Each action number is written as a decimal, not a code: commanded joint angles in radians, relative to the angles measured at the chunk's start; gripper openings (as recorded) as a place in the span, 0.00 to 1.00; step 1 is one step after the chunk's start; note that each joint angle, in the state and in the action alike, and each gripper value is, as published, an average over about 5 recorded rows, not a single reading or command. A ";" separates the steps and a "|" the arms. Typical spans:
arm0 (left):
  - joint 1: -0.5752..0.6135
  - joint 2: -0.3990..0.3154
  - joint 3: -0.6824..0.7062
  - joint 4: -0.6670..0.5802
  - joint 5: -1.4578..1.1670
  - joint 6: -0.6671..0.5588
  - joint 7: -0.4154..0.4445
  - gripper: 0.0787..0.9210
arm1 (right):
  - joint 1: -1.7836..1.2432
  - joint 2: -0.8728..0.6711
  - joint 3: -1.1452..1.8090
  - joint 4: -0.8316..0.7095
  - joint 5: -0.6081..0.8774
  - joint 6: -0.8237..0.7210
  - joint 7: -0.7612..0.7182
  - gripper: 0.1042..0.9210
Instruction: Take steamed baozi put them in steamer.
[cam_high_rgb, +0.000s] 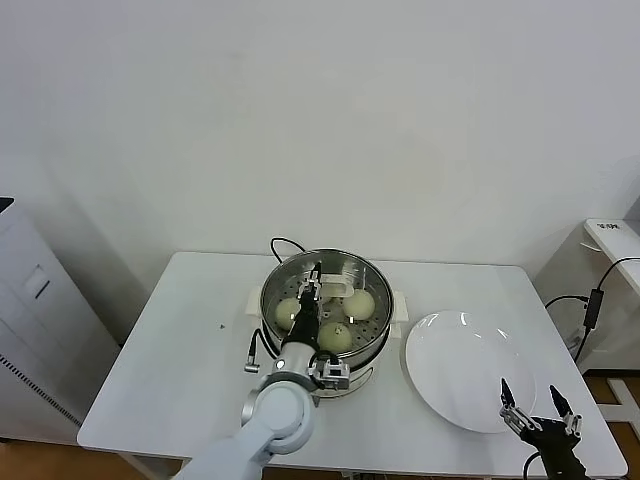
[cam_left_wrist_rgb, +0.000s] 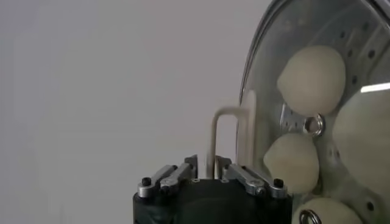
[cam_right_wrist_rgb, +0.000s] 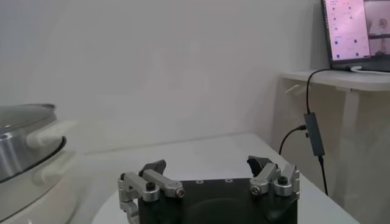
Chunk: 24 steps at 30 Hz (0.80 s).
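Head view shows a white tabletop (cam_high_rgb: 190, 370) that carries the steamer (cam_high_rgb: 372, 352), and the steamer stands near the middle, toward the far edge. It is a round shiny steel basket on a cream-white base, and a black cord (cam_high_rgb: 280, 243) comes out behind it. To the right of the steamer, just beside it, lies a flat white plate (cam_high_rgb: 465, 370) with nothing on it.

A glass lid (cam_left_wrist_rgb: 317, 79) with a cream handle (cam_left_wrist_rgb: 228, 137) covers the steamer (in the left wrist view the buns are seen through the glass). The steamed baozi (cam_high_rgb: 359, 303) are inside the basket, on the floor with holes. Three of them are clear in the head view, and the left wrist view shows four, close to each other.

The left gripper (cam_high_rgb: 318, 288) is over the steamer, with the arm reaching from the near edge of the tabletop. Its fingers (cam_left_wrist_rgb: 183, 171) are nearly closed, and they are opening to let go of the thin cream handle of the lid, one finger on each side.

The right gripper (cam_high_rgb: 538, 402) is at the near right corner of the tabletop, just beside the near edge of the plate and well apart from the steamer. Its fingers (cam_right_wrist_rgb: 151, 180) are spread wide and they hold nothing.
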<state>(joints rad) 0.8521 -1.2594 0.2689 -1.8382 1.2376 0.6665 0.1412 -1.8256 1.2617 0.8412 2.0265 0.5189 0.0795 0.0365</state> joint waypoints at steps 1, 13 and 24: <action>0.047 0.124 -0.012 -0.198 -0.279 0.010 -0.043 0.40 | 0.022 -0.013 -0.021 -0.004 0.000 -0.014 -0.002 0.88; 0.243 0.224 -0.256 -0.366 -0.626 -0.253 -0.200 0.81 | 0.164 -0.094 -0.129 0.007 0.034 -0.025 0.005 0.88; 0.482 0.121 -0.885 -0.285 -1.109 -0.564 -0.253 0.88 | 0.384 -0.170 -0.254 -0.045 0.030 -0.091 0.060 0.88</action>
<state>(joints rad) 1.0936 -1.0609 -0.0665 -2.1298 0.5961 0.4060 -0.0505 -1.6295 1.1530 0.7000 2.0176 0.5508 0.0315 0.0547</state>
